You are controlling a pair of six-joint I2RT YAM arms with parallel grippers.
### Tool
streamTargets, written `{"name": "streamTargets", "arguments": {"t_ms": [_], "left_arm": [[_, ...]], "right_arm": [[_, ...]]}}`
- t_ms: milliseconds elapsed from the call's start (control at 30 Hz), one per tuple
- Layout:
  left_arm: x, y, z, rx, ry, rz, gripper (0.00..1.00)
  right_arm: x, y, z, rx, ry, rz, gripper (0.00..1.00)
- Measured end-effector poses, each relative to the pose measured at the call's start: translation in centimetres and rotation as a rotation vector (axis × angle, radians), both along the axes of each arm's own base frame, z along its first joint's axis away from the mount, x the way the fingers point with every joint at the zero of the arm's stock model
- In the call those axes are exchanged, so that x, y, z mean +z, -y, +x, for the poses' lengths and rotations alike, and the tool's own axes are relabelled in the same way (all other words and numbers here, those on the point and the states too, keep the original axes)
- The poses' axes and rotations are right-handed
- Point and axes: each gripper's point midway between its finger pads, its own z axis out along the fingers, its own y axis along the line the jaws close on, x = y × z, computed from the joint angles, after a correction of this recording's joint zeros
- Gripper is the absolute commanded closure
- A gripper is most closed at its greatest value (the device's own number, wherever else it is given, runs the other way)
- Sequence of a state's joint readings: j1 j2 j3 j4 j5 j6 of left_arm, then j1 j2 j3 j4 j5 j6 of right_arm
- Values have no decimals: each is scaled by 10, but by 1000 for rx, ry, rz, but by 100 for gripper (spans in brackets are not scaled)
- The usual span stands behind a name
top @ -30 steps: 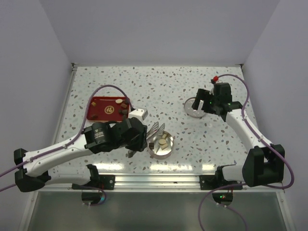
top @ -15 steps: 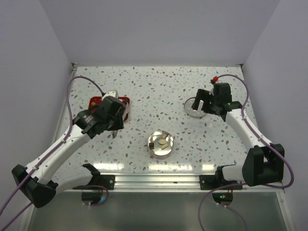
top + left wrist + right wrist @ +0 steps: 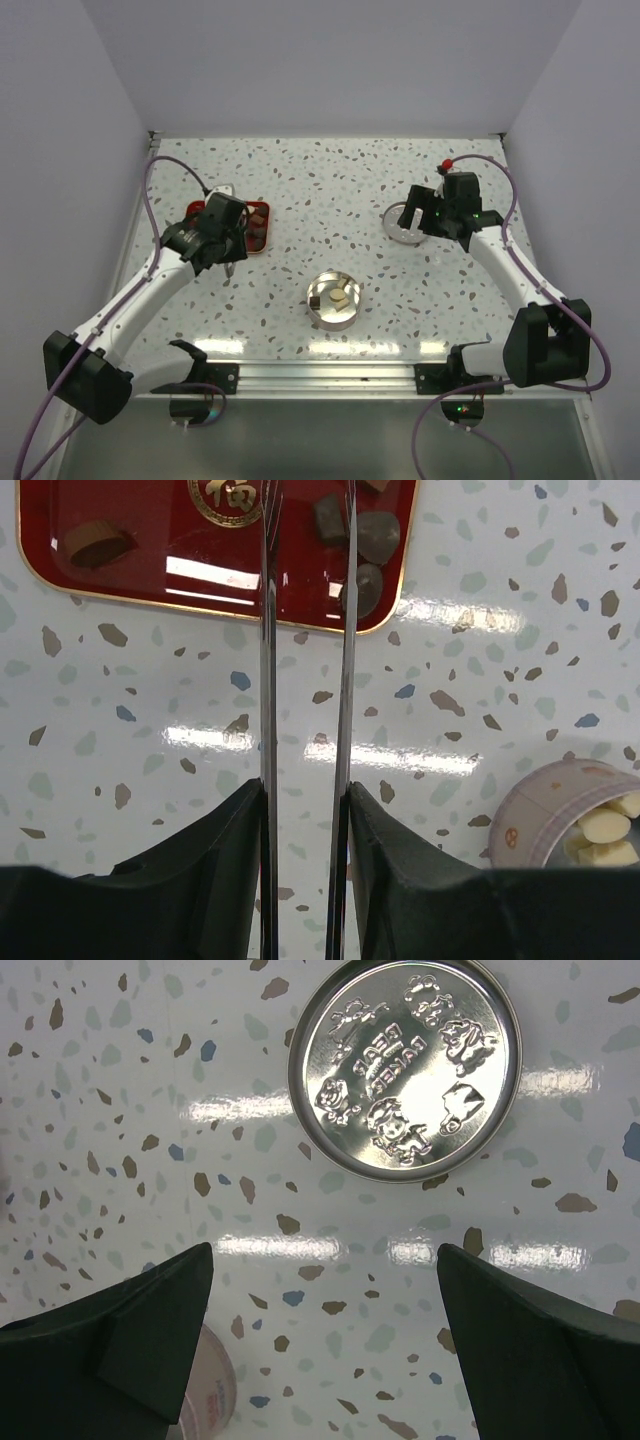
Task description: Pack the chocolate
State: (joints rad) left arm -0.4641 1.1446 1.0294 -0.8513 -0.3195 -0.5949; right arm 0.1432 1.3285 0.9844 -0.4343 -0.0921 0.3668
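Speckled table [image 3: 330, 190]: left end effector [image 3: 305, 800] clamps tweezers [image 3: 266, 680]; right end effector [image 3: 325, 1300] gapes near lid [image 3: 403, 1065].

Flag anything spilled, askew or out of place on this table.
Nothing stands out. The chocolate sits either on the red tray or inside the round tin, with no piece loose on the table. The lid lies flat, apart from the tin, and the tweezers are held straight in the left gripper.

White shells and chunky black joints on the left arm [image 3: 140, 296] and right arm [image 3: 500, 262], purple cables [image 3: 165, 159] looping off both. The left tool [image 3: 303, 815] and right tool [image 3: 325, 1290] are matte black, with a red cap [image 3: 447, 163] at the right wrist.
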Motion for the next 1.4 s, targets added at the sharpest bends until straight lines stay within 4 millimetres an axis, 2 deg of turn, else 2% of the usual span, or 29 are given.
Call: {"name": "streamTargets", "arguments": {"t_ms": [167,333,733,1033,1267,1400], "left_arm": [[-18,-4,-6,-5,-36,21,57],[-28,0,-6,-19,-47,6,58],[-29,5,2,-21,-28,-25,57],[-44,4,-4,-24,-59,-22,57],[-44,3,0,-19,-47,-31,70],[-44,2,1,-27,-46,-28,73]], "right_arm": [[0,-1,0,3,0,3,3],[0,-1,0,3,-1,4,3],[0,-1,0,3,-1,4,3],[0,-1,0,3,-1,4,3],[0,-1,0,3,-1,3,3],[0,-1,0,3,-1,3,3]]}}
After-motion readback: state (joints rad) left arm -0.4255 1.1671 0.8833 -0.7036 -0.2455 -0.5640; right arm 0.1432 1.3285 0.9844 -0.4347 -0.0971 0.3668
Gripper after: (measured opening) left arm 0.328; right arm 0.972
